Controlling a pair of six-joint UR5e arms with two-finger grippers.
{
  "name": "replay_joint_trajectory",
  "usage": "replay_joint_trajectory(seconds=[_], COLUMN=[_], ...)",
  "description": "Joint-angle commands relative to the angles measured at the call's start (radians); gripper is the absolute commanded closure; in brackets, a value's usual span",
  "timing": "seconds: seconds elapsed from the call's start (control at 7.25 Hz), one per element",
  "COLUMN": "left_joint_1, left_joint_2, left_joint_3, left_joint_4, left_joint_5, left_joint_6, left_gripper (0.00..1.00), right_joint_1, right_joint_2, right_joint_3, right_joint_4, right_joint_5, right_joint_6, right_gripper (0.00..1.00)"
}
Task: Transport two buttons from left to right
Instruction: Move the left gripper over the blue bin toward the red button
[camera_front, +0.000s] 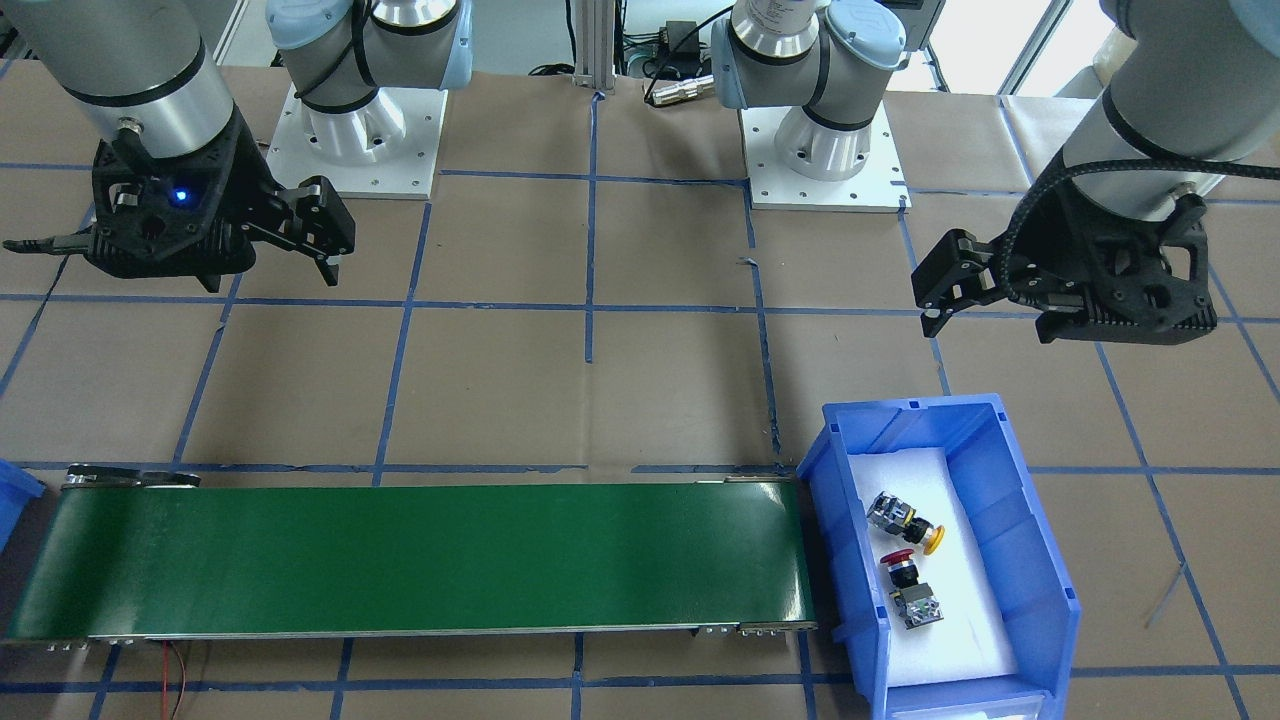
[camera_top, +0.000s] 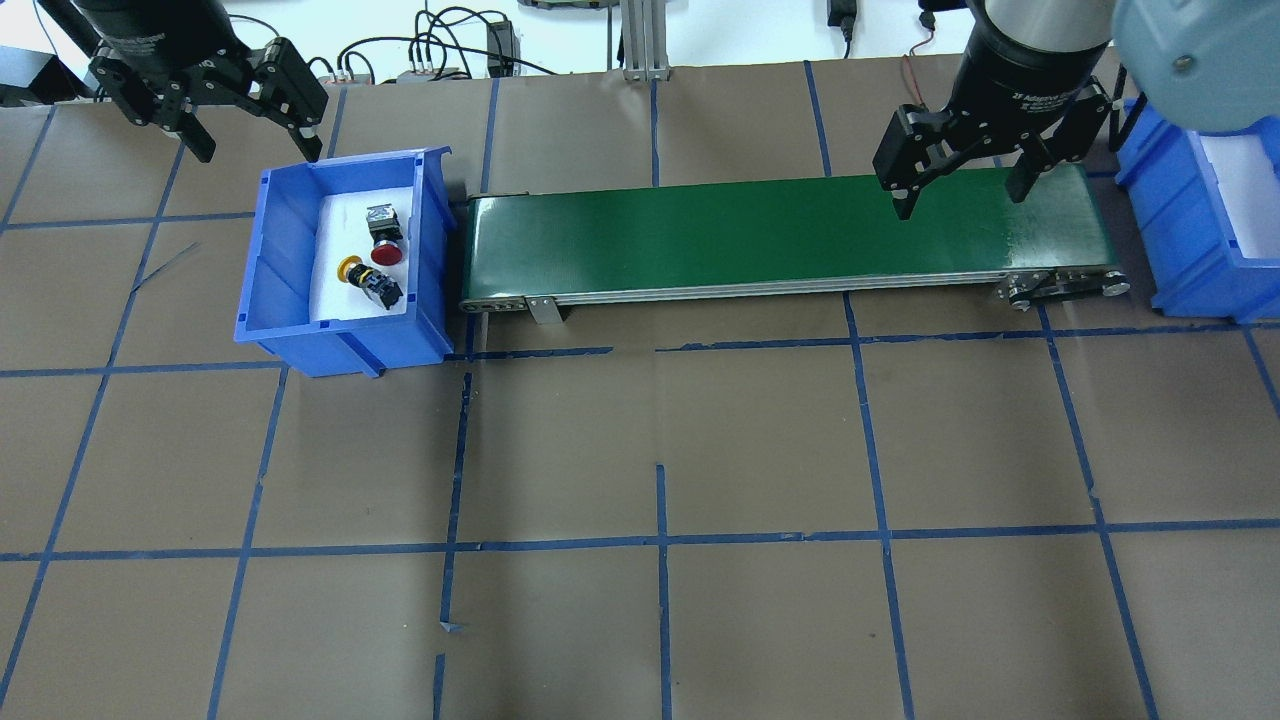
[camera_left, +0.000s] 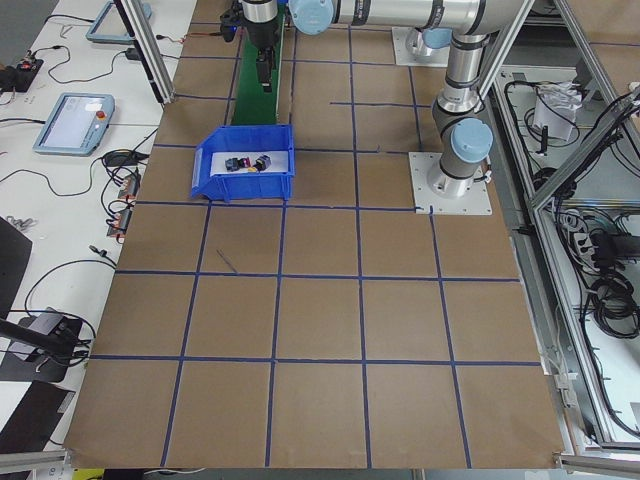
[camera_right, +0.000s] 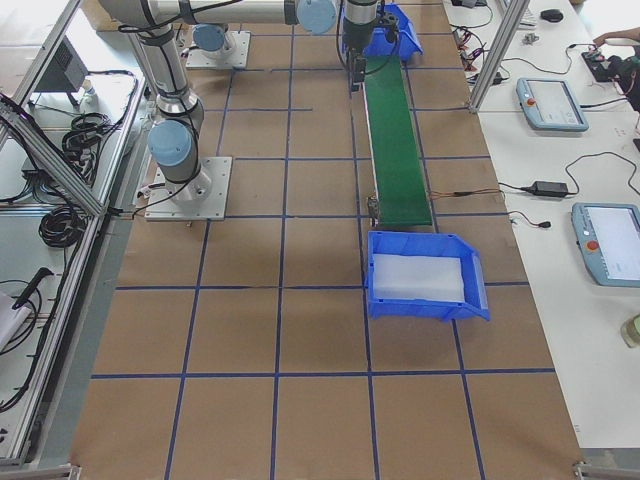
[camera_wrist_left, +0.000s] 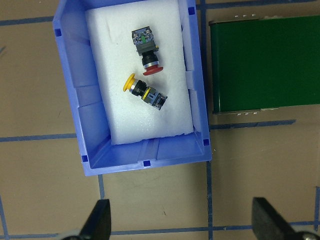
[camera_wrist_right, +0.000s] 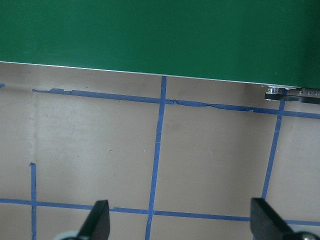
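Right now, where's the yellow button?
Overhead view, robot's left side: the yellow button lies on its side on white foam in the blue bin at the green conveyor's left end, just robot-side of the red button.

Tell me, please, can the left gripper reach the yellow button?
Probably yes: the yellow button lies uncovered in the open bin, clear of the red button; the left gripper hangs open nearby.

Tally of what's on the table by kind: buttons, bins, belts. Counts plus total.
Buttons: 2, a red button and a yellow button
Blue bins: 2, the left bin and the right bin
Green conveyor belt: 1
Total: 5
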Motion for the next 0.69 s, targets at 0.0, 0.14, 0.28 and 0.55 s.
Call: replay_joint_trajectory(seconds=[0.0,0.14,0.28,0.55], left_joint_1=[0.0,0.0,0.0,0.0], left_joint_2=[0.004,0.004,0.008,0.01], left_joint_3=[-0.014,-0.014,-0.014,-0.014], left_joint_4=[-0.001,-0.001,-0.001,-0.001], left_joint_5=[0.0,-0.002,0.003,0.002], left_joint_6=[0.0,-0.001,-0.001,-0.003], left_gripper=[0.0,0.0,0.0,0.0], right_joint_1=[0.0,0.0,0.0,0.0], right_joint_2=[-0.001,-0.001,-0.001,-0.001], right_joint_3=[0.0,0.0,0.0,0.0], right_joint_4=[-0.002,-0.002,-0.002,-0.002], right_joint_5=[0.0,0.0,0.0,0.0], right_joint_6=[0.002,0.002,0.002,0.002], right_gripper=[0.0,0.0,0.0,0.0])
